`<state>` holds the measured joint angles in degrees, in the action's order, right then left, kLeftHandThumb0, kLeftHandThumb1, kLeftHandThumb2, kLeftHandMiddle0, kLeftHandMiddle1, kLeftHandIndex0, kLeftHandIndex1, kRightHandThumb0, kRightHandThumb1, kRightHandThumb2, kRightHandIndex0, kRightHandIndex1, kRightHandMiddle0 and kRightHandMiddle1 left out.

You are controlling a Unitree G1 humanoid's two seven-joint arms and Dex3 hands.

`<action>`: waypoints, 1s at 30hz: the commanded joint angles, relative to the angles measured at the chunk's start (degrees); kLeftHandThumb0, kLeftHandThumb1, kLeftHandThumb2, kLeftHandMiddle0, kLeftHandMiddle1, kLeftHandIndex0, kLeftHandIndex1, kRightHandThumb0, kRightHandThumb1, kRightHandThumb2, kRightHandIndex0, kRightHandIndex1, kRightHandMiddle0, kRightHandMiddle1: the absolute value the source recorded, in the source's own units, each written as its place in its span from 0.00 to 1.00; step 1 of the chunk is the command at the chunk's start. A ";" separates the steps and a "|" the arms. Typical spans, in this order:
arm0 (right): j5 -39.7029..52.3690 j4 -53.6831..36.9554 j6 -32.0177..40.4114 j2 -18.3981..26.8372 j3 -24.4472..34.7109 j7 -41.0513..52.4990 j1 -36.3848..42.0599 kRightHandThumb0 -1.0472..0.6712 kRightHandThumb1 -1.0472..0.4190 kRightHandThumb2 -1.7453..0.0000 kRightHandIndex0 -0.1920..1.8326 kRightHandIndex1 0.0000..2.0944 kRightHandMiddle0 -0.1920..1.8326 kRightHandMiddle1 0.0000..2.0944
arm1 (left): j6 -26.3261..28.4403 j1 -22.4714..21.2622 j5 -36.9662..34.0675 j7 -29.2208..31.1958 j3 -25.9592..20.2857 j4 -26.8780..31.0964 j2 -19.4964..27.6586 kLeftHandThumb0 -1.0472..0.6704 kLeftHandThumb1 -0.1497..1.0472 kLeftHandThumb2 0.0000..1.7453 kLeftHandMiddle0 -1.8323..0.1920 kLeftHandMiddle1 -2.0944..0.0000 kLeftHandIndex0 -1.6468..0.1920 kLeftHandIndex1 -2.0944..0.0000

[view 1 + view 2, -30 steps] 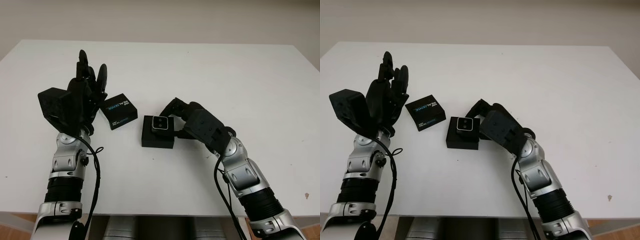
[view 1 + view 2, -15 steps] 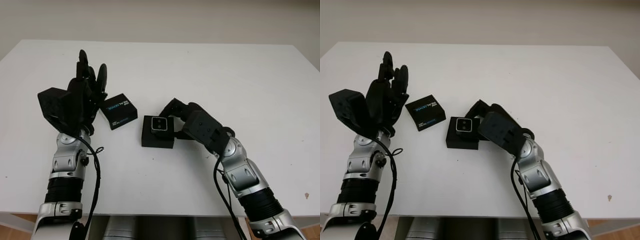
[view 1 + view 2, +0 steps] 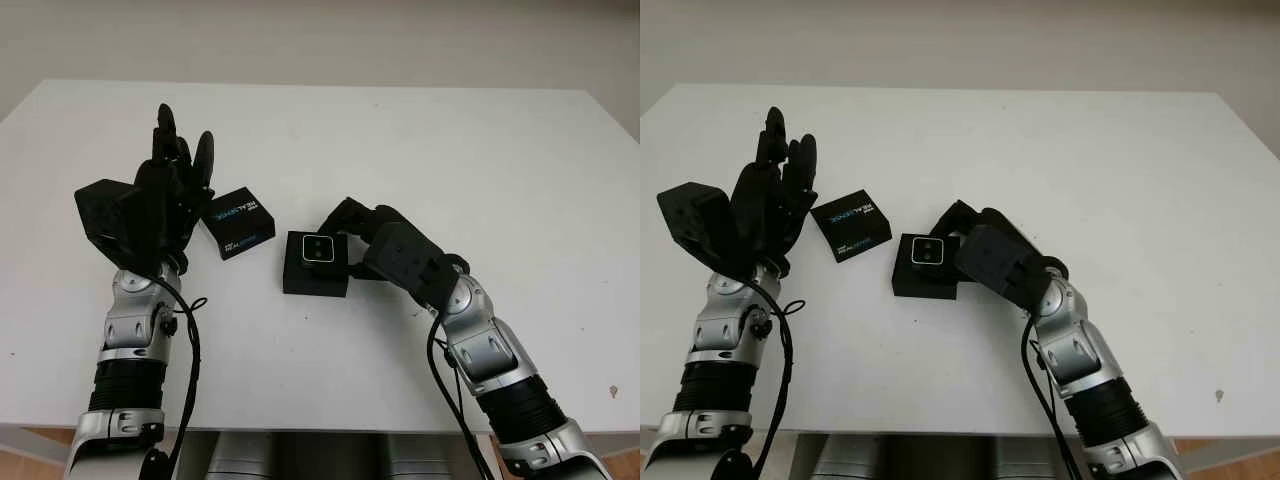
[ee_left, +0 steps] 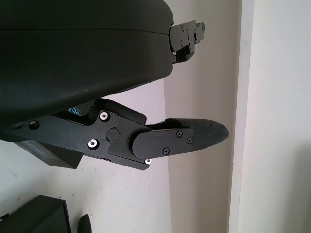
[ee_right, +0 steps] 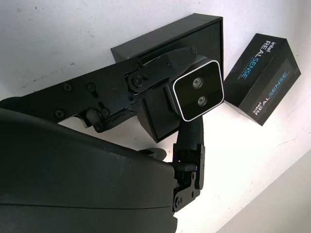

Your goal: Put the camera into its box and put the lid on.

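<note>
Camera box (image 3: 315, 268) sits open on the white counter (image 3: 450, 150), near its middle. Left hand (image 3: 165, 200) hangs raised beside the printed lid (image 3: 237, 222), open and holding nothing. Right hand (image 3: 362, 232) is clenched on the small silver-rimmed camera (image 3: 318, 249), holding it right over the box. It looks not yet seated, so I'd say releasing it and fitting the lid remain.
</note>
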<state>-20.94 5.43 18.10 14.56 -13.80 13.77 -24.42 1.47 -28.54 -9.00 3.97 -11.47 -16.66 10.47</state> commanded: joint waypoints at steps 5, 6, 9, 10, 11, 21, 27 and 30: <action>-2.65 -1.84 1.24 1.16 -1.54 0.66 0.57 0.38 0.04 0.97 0.26 0.03 0.23 0.83 | -0.08 0.25 -0.09 -0.02 0.07 0.94 -0.09 0.24 1.00 0.28 1.00 1.00 1.00 1.00; -2.87 -2.02 1.18 1.34 -1.68 0.86 0.66 0.37 0.05 0.97 0.26 0.03 0.22 0.82 | -0.10 0.28 -0.06 0.02 0.10 0.95 -0.06 0.24 1.00 0.28 1.00 1.00 1.00 1.00; -3.85 -3.30 0.92 2.70 -2.56 2.47 1.11 0.32 0.07 0.97 0.23 0.02 0.16 0.69 | 0.22 0.38 -0.30 0.13 0.06 1.41 -0.11 0.24 1.00 0.28 1.00 1.00 1.00 1.00; -4.29 -3.74 0.63 3.18 -2.86 2.90 1.27 0.30 0.07 0.97 0.22 0.01 0.14 0.65 | 0.39 0.35 -0.43 0.05 -0.03 1.49 -0.17 0.24 1.00 0.27 1.00 1.00 1.00 1.00; -4.77 -4.36 0.02 3.80 -3.15 3.15 1.55 0.29 0.07 0.97 0.21 0.01 0.13 0.61 | 0.27 0.32 -0.42 0.06 -0.05 1.40 -0.16 0.24 1.00 0.27 1.00 1.00 1.00 1.00; -7.46 -9.35 -5.66 6.97 -2.79 2.49 4.65 0.27 0.08 0.97 0.12 0.02 0.11 0.22 | -0.09 0.30 -0.70 0.42 -0.15 1.23 -0.28 0.24 1.00 0.27 1.00 1.00 1.00 1.00; -8.81 -10.29 -7.63 8.06 -2.16 1.50 5.35 0.26 0.08 0.97 0.12 0.02 0.12 0.19 | -0.24 0.14 -0.32 0.25 0.10 0.88 -0.33 0.23 1.00 0.26 1.00 1.00 1.00 1.00; -8.84 -10.54 -8.05 8.26 -1.57 1.23 5.49 0.26 0.08 0.97 0.12 0.02 0.13 0.18 | -0.10 0.09 -0.46 0.45 0.13 0.80 -0.37 0.23 1.00 0.26 1.00 0.99 0.99 0.99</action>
<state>-29.63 -3.60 10.67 22.34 -16.05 15.38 -19.33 1.59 -28.34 -9.35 4.27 -11.47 -16.47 10.26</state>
